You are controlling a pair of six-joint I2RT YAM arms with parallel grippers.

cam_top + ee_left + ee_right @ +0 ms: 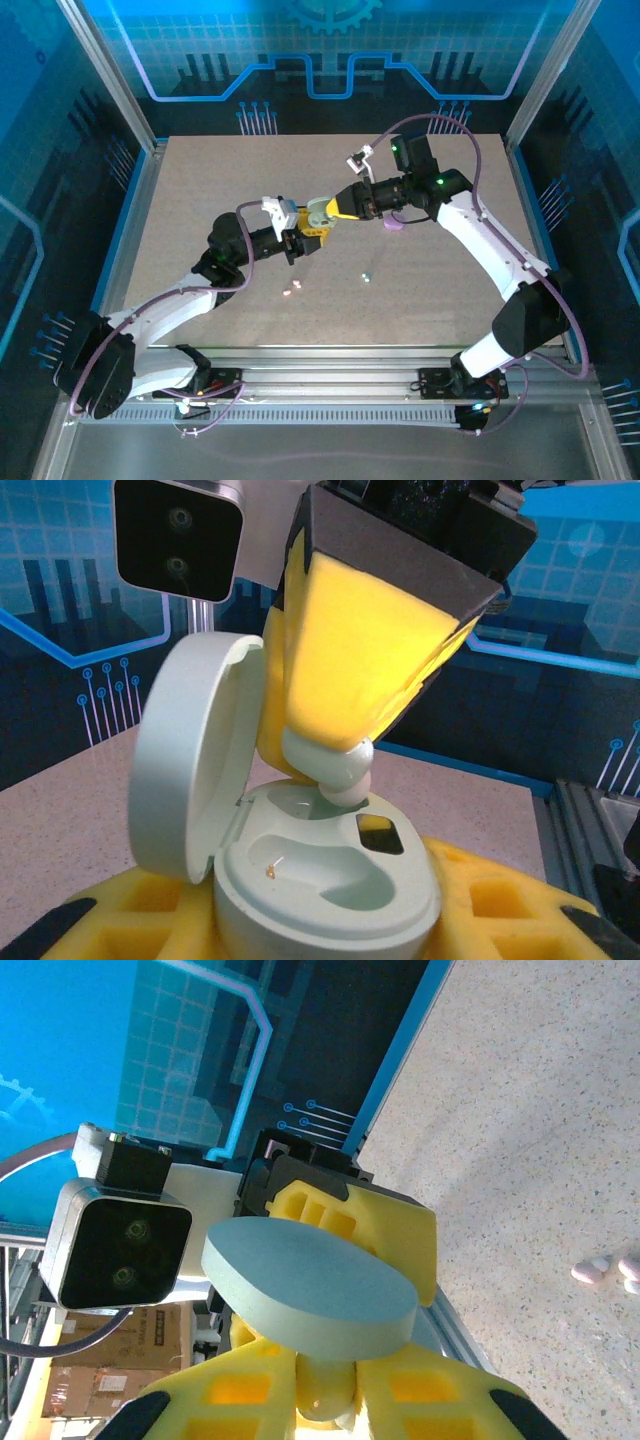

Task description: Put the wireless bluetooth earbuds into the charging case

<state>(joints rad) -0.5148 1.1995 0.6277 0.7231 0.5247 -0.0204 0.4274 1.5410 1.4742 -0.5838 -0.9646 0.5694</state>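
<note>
Table: I'm looking at a speckled beige table, flat and matte.
Near the middle front: a pair of pale pink earbuds lies on it, the two just beside each other.
Right of the pair: one small mint earbud, apart from them.
Farther back: a purple item rests on the surface; I can't tell what it is.

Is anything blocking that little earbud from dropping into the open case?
Nothing visible does. The right gripper holds the earbud right at the charging case's rear pocket. The lid stands open to one side, and the pocket's opening looks bare.
</note>
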